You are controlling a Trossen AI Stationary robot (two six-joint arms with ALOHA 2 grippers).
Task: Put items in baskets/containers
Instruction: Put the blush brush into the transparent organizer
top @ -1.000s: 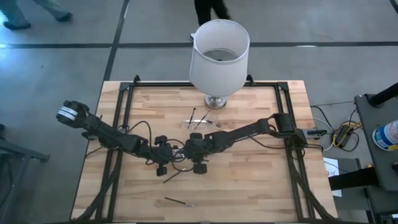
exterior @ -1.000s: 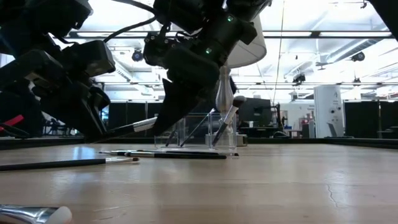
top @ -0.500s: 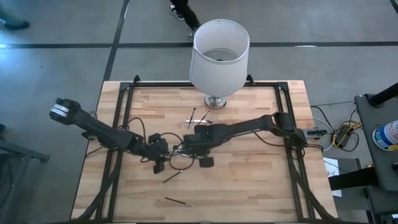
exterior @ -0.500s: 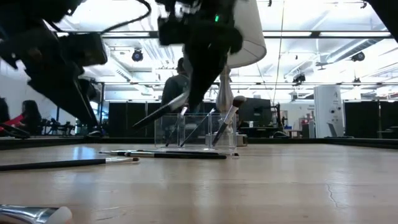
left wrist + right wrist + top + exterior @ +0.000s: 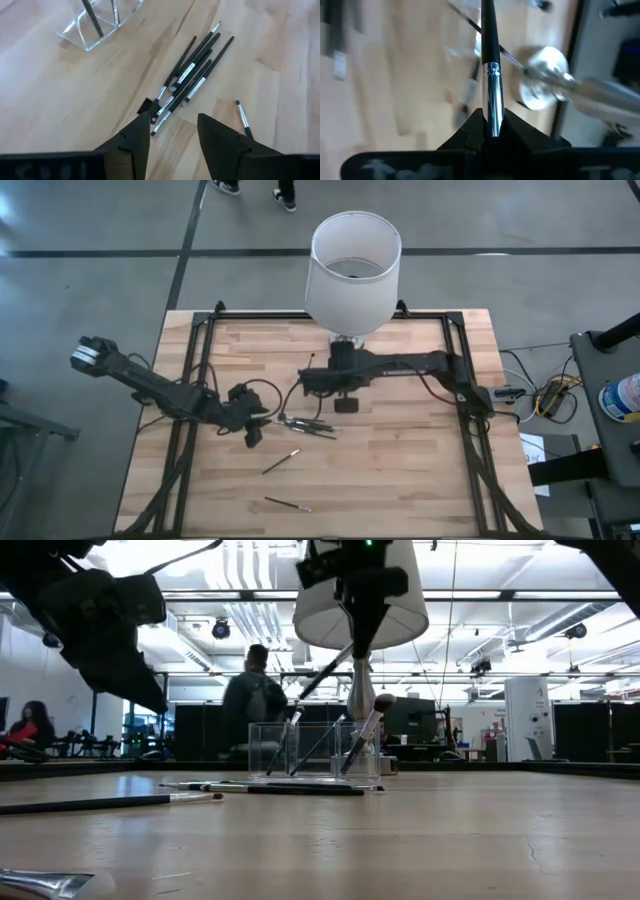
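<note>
A thin dark brush (image 5: pixel 490 75) with a metallic band is clamped between the fingers of the right hand (image 5: pixel 312 377), which is held above the clear holder (image 5: pixel 314 751) near the lamp base (image 5: pixel 545 80). Several brushes are already standing tilted inside the holder. The left hand (image 5: pixel 172 135) is kept over the counter (image 5: pixel 400 470) with its fingers apart and nothing between them. Just in front of it, a bundle of dark brushes (image 5: pixel 192 75) is lying on the wood. Two single brushes (image 5: pixel 281 462) are lying farther off.
</note>
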